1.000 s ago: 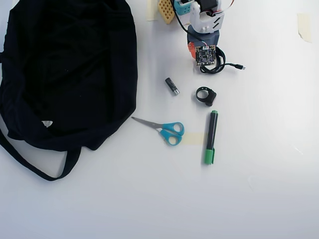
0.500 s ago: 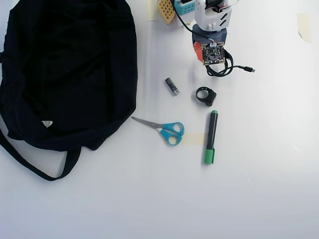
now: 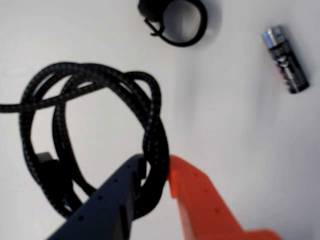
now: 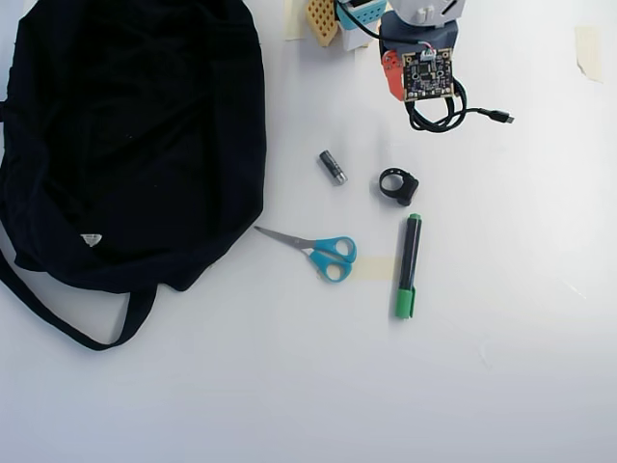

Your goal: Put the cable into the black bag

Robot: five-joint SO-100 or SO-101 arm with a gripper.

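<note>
One cable (image 3: 150, 120), a coil of braided black cord, is pinched between the jaws of the gripper (image 3: 156, 172): in the wrist view a dark blue finger (image 3: 107, 202) presses the strand from the left and an orange finger (image 3: 205, 205) from the right. In the overhead view the coil (image 4: 439, 114) sits at the upper right of the frame, just under the arm's small circuit board (image 4: 428, 75), its loose plug end (image 4: 501, 118) sticking out to the right.

One black bag (image 4: 135, 145) fills the upper left of the overhead view, well apart from the cable, with its strap loop (image 4: 67, 323) trailing to the lower left and a small white tag (image 4: 91, 239) on the fabric.

Spread on the white counter (image 4: 501, 367) between them are one battery (image 4: 333, 167), one black wristwatch, one pair of blue-handled scissors (image 4: 318, 251) and one green marker (image 4: 409, 265). The wrist view shows the wristwatch (image 3: 175, 22) at top centre and the battery (image 3: 286, 59) at upper right.
</note>
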